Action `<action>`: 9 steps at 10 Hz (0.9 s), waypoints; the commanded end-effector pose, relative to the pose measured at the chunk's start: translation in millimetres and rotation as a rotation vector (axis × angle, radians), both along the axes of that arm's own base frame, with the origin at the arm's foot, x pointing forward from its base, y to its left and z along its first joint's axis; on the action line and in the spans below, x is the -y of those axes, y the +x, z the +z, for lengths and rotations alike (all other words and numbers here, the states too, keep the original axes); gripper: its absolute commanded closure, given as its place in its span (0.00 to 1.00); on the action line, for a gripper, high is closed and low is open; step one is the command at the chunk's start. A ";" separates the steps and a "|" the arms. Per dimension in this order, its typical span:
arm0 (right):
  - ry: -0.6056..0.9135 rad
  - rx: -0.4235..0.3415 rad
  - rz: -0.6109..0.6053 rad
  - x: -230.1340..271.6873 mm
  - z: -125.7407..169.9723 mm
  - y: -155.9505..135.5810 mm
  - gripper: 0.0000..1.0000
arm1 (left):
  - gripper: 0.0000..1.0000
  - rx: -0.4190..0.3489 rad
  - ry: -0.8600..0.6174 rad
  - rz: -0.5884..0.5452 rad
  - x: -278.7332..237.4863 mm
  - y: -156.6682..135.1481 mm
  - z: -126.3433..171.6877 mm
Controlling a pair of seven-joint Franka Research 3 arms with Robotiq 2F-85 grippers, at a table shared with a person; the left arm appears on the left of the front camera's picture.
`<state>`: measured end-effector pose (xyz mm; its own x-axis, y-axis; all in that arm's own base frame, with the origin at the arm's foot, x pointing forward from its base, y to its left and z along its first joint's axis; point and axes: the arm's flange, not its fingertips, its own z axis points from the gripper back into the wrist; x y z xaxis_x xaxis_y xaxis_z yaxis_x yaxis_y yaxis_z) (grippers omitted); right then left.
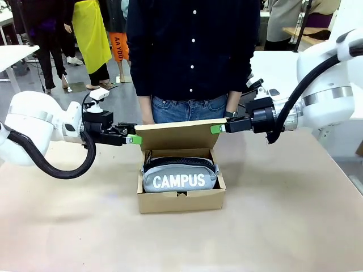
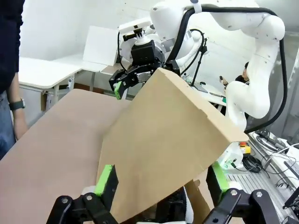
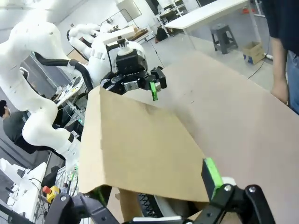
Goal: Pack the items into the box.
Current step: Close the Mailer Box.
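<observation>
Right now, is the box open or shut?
Open. The box has its lid flap standing up, and the CAMPUS pouch shows inside.

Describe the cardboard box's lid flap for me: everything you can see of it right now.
The lid flap is plain brown cardboard, rectangular, hinged along the far edge of the box. It stands raised, tilted over the opening, so the pouch inside still shows from the front. The left gripper and right gripper sit at its two ends, green pads level with the flap's side edges; each wrist view shows open fingers straddling it. Whether the pads press it, I cannot tell.
</observation>
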<state>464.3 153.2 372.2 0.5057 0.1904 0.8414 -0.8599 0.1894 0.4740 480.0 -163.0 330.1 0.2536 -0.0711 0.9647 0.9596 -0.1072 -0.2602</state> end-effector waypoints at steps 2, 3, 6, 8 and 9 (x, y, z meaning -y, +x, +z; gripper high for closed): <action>-0.026 0.010 -0.016 -1.2 -17.1 -12.3 0.00 | 0.00 0.100 0.017 -0.001 7.7 -18.8 -1.8; -0.034 0.016 -0.026 2.9 -18.9 -15.3 0.00 | 0.00 0.107 0.018 0.002 7.8 -21.9 -1.4; -0.030 0.020 -0.095 35.3 -19.4 -26.5 0.00 | 0.00 0.128 0.056 0.000 -13.9 -41.0 -3.6; -0.047 0.003 -0.171 66.2 -21.0 -31.3 0.00 | 0.00 0.143 0.046 0.074 -44.9 -55.6 -7.3; -0.040 -0.006 -0.201 84.5 -18.7 -32.0 0.00 | 0.00 0.150 0.014 0.150 -66.3 -60.9 -7.5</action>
<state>439.7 78.1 351.6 0.5569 0.1320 0.8201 -0.8014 0.3447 0.4887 431.8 -113.6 320.3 0.1503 -0.1002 0.9835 0.9881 -0.0169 -0.1527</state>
